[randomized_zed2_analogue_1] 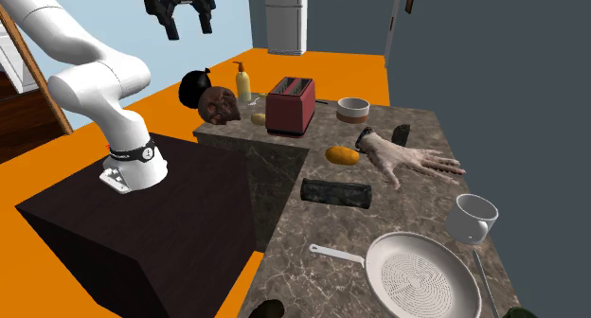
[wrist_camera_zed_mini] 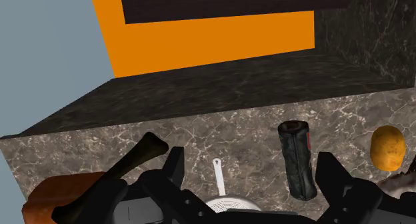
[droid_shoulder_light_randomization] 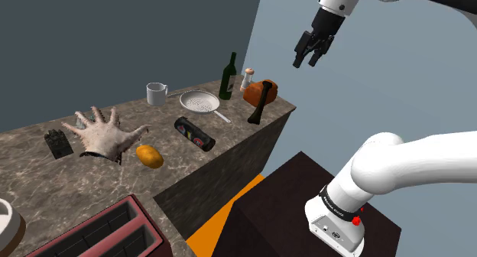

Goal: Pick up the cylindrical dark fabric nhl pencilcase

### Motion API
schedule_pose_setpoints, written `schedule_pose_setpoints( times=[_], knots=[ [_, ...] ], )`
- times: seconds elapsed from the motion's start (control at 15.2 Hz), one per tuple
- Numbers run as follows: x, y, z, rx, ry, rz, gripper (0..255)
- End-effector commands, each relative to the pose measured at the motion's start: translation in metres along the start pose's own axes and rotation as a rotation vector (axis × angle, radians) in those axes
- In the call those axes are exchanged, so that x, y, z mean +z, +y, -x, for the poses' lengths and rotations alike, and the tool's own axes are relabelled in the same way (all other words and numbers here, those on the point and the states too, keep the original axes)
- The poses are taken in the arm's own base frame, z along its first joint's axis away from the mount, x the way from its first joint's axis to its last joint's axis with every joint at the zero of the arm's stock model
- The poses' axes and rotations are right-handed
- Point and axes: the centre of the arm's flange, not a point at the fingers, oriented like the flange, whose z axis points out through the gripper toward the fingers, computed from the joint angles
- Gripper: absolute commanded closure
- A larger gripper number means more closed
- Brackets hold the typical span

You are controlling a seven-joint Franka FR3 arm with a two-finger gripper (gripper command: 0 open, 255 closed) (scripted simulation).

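The dark cylindrical pencil case [droid_shoulder_light_randomization: 194, 134] lies on its side on the marble counter [droid_shoulder_light_randomization: 46, 179], near the counter's front edge, with a red mark near one end. It also shows as a dark roll, the pencil case [randomized_zed2_analogue_1: 334, 192], in the second exterior view. My gripper [droid_shoulder_light_randomization: 306, 62] hangs high in the air, above and beyond the counter's end at the shoulder view's right, far from the case. Its fingers stand apart with nothing between them. In the wrist view the pencil case [wrist_camera_zed_mini: 296, 159] lies far below, just inside the right finger [wrist_camera_zed_mini: 333, 171].
On the counter lie a pale hand-shaped object [droid_shoulder_light_randomization: 103, 133], a yellow-orange fruit [droid_shoulder_light_randomization: 150, 156], a white mug [droid_shoulder_light_randomization: 157, 92], a strainer pan [droid_shoulder_light_randomization: 200, 102], a green bottle [droid_shoulder_light_randomization: 228, 77] and a brown lump with a dark stick [droid_shoulder_light_randomization: 261, 95]. A red toaster [droid_shoulder_light_randomization: 99, 232] stands at the near end.
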Motion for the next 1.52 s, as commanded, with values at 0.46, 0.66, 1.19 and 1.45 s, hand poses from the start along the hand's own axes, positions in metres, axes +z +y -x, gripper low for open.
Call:
schedule_pose_setpoints(
  times=[0.46, 0.66, 1.19, 1.45],
  knots=[
    [0.074, -0.023, -0.049, -0.045, -0.001, -0.01, 0],
    [0.106, -0.034, -0.07, -0.064, -0.001, -0.015, 0],
    [0.19, -0.065, -0.125, -0.115, -0.003, -0.027, 0],
    [0.233, -0.082, -0.151, -0.141, -0.003, -0.033, 0]
  ],
)
